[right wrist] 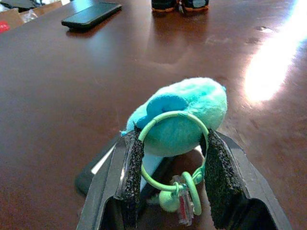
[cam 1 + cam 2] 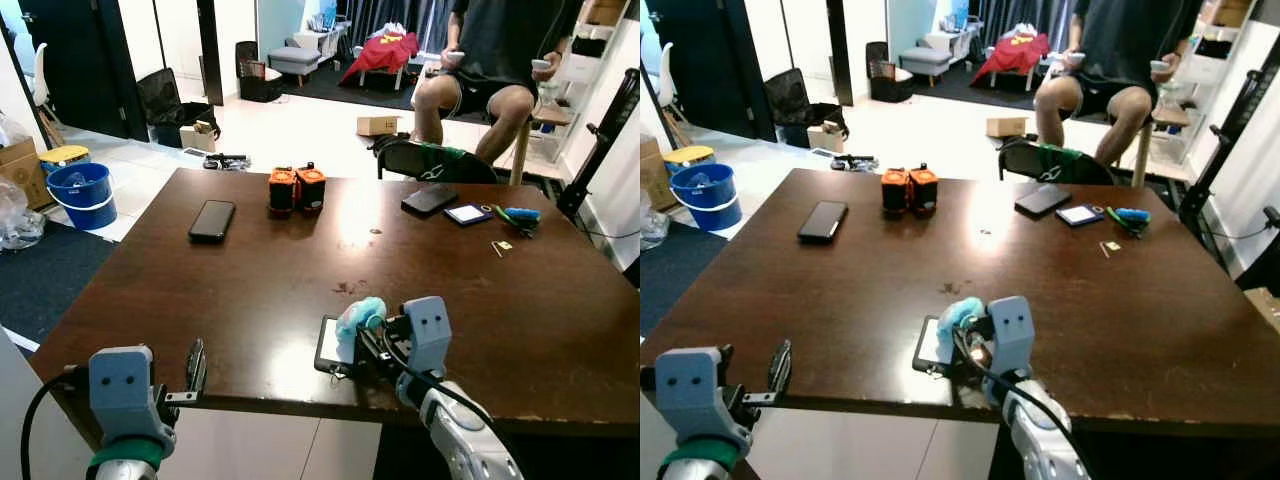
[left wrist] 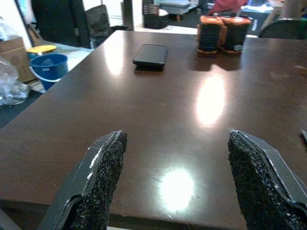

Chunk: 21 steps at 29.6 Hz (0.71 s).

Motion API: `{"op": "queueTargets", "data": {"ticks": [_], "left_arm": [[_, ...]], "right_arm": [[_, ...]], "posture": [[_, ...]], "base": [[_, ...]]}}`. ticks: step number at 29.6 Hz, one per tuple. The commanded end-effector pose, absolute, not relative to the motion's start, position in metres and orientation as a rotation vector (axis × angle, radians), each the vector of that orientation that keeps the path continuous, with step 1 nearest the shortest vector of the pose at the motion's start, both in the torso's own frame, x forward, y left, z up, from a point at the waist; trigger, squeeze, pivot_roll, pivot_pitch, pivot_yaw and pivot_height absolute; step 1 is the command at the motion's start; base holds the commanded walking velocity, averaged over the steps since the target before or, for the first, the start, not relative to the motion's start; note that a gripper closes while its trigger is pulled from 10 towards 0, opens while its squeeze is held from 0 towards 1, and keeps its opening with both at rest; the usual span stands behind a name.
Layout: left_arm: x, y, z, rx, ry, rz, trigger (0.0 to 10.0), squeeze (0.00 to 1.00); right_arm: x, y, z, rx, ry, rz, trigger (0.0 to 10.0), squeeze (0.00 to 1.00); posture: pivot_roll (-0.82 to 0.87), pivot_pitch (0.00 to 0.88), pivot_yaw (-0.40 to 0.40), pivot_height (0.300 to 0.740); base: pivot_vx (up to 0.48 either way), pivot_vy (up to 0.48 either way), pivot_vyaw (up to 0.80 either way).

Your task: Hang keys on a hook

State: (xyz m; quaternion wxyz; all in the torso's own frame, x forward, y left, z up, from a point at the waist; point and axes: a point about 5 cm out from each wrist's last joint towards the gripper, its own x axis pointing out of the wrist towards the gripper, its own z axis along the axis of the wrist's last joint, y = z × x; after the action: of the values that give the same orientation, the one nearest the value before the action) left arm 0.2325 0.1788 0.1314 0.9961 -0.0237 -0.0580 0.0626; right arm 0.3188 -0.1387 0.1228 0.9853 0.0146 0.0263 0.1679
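The keys hang on a green ring (image 1: 173, 153) with a turquoise plush ball (image 2: 360, 315) (image 1: 184, 112). They are held above a flat black-edged white card (image 2: 328, 345) near the brown table's front edge (image 2: 300, 400). My right gripper (image 2: 372, 338) (image 1: 170, 143) reaches in from the front. Its pads (image 1: 132, 167) touch the ring on both sides, shut on it. My left gripper (image 2: 195, 372) (image 3: 176, 136) hovers at the table's front left edge, open, with nothing between its fingers (image 3: 103, 172).
A black phone (image 2: 212, 220) lies left of centre, and two orange-and-black packs (image 2: 296, 190) stand further back. A dark wallet (image 2: 430, 200), a small card (image 2: 468, 213) and green-blue items (image 2: 518, 215) lie far right. A person (image 2: 490, 60) sits behind the table; a blue bucket (image 2: 82, 195) stands on the left floor.
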Motion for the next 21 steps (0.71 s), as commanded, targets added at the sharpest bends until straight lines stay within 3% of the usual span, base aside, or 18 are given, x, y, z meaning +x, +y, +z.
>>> {"op": "queueTargets", "data": {"ticks": [1,21], "left_arm": [[0.231,0.1802,0.1284,-0.045,-0.106,0.126,10.0,0.0],[0.2314,0.1856,0.1308,-0.031,-0.109,0.115,10.0,0.0]], "right_arm": [[0.3163,-0.1404,0.1204,0.04,0.057,0.325,10.0,0.0],[0.3168,-0.138,0.1192,0.056,0.056,0.31,10.0,0.0]], "posture": [[-0.2,0.0,0.051,0.74],[-0.18,0.0,0.065,0.74]], "base": [[-0.368,0.0,0.0],[-0.355,0.0,0.0]]}}
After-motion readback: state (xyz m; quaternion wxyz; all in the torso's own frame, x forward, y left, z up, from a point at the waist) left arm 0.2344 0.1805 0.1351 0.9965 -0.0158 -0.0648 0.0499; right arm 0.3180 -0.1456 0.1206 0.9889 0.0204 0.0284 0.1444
